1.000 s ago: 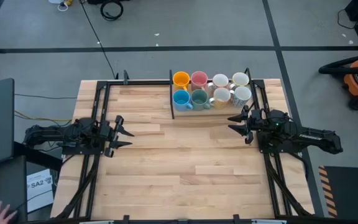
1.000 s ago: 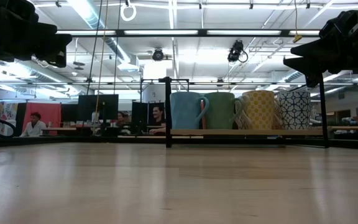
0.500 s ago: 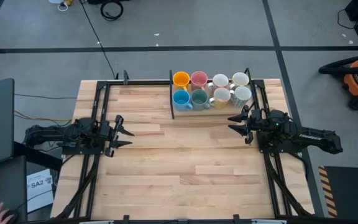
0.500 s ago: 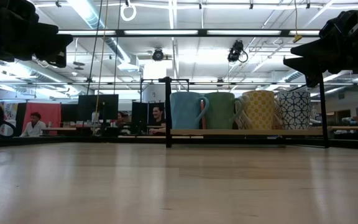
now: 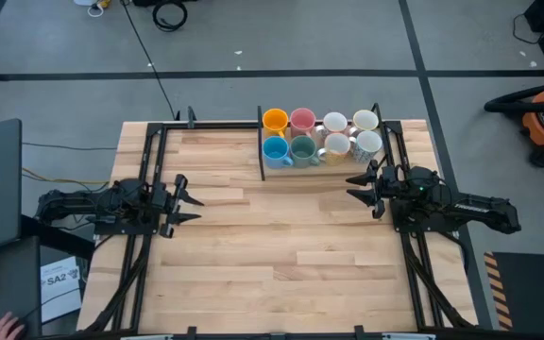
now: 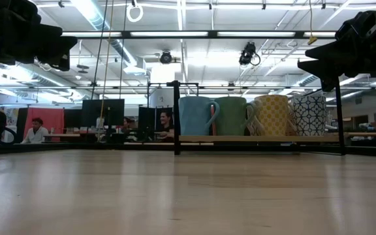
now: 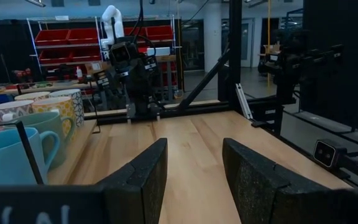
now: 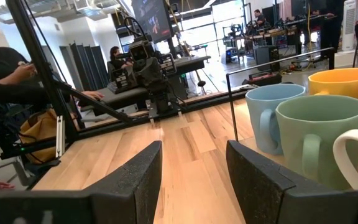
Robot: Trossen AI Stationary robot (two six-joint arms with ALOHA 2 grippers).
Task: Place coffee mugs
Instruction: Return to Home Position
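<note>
STATUS: all eight coffee mugs (image 5: 334, 146) stand upright on the low black-framed shelf (image 6: 253, 138) at the 12 to 1 o'clock edge of the table (image 5: 253, 255), in two rows of four. The far row holds the orange mug (image 5: 275, 120), the pink mug (image 5: 302, 120) and two white ones. The near row holds the light blue mug (image 5: 275, 149), the teal-green mug (image 5: 303, 149), a yellow patterned mug (image 6: 272, 115) and a white patterned mug (image 6: 309, 114). No mug shows on the bare table, so the placing work reads as complete, and both arms are standing still at their rest pose. The left gripper (image 5: 195, 208) hangs over the 9 o'clock side of the table, well apart from the shelf, pointing toward 3 o'clock. Its fingers (image 7: 142, 180) are spread with only bare wood between them. The right gripper (image 5: 350, 187) hangs over the 3 o'clock side, pointing toward 9 o'clock, near the shelf's right end and just on its 6 o'clock side. Its fingers (image 8: 135, 174) are likewise spread and hold nothing (the low view shows both arms raised off the tabletop). NEXT MOVE: probably little beyond keeping each arm at rest. The right arm calls for the greater care, since the near-row mugs stand close by at its 12 o'clock, so any further withdrawal is best directed toward 3 o'clock, away from the shelf.
</note>
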